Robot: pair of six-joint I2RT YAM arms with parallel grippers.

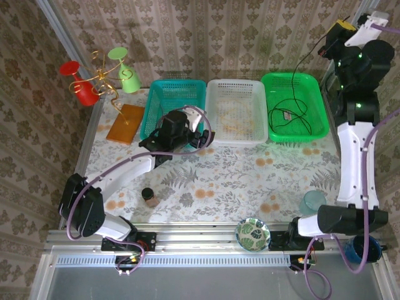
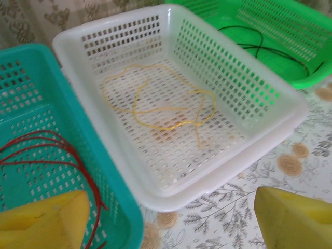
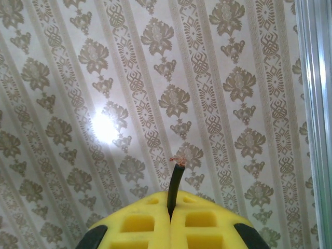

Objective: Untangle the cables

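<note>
The left gripper [image 1: 199, 134] hangs low at the near edge of the teal basket [image 1: 178, 100], and its yellow fingers [image 2: 41, 223] stand wide apart with nothing between them. In its wrist view a red cable [image 2: 46, 155] lies in loose loops on the teal basket's floor, and one strand runs close by the left finger. Next to it the white basket [image 1: 236, 109] holds a yellow cable [image 2: 155, 104], curled in open loops on its floor. The green basket [image 1: 294, 103] stands touching the white one on the far right.

The right gripper [image 1: 337, 30] is raised high by the wall [image 3: 155, 78], well above the green basket. Its fingers are pressed together on the end of a black cable [image 3: 175, 184], whose frayed tip pokes out above them. From there the cable hangs down into the green basket, where the rest of it lies coiled.

On the table [image 1: 237, 175] there are also a wooden board [image 1: 125, 123] left of the teal basket, a small brown jar [image 1: 150, 197], a patterned bowl [image 1: 252, 234] and a clear cup [image 1: 311, 203]
</note>
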